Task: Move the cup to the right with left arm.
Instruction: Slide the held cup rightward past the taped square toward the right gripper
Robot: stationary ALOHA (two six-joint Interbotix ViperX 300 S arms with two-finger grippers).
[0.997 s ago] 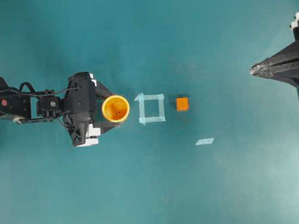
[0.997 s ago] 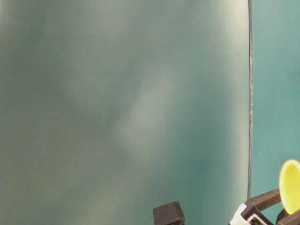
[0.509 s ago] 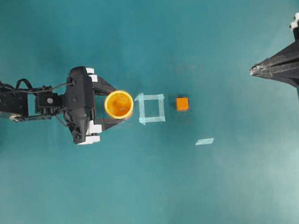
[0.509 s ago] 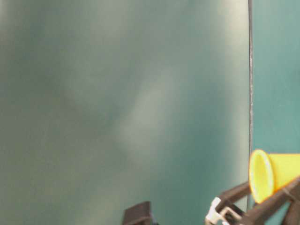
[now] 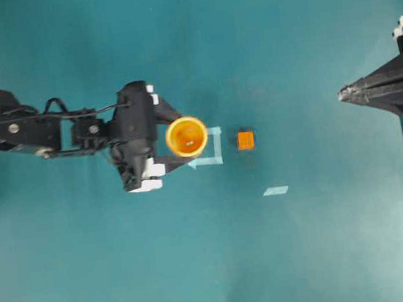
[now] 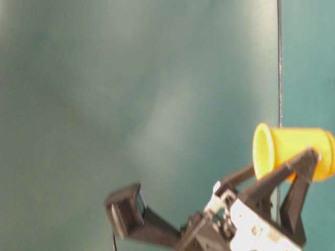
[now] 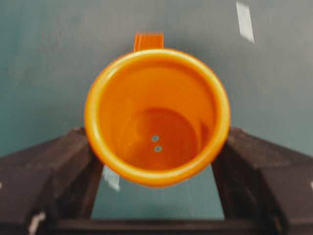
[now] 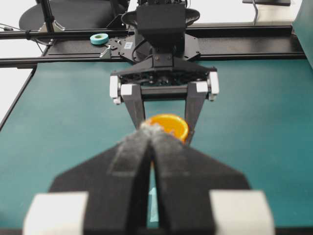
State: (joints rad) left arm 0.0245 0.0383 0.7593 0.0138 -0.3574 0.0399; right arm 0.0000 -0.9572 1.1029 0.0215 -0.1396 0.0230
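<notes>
Yellow-orange cup (image 5: 187,136), teal table (image 5: 306,255)

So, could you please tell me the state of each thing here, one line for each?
cup: upright, mouth up, empty, gripped by the left gripper, partly over the tape square.
left gripper: closed on the cup, one finger on each side.
right gripper: shut, holds nothing, parked at the right edge.
cube: lying on the table, untouched, right of the tape square.
tape square: flat on the table, left part hidden by the cup.

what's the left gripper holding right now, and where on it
The left gripper holds the cup by its outer side wall, one finger on each side.
</notes>
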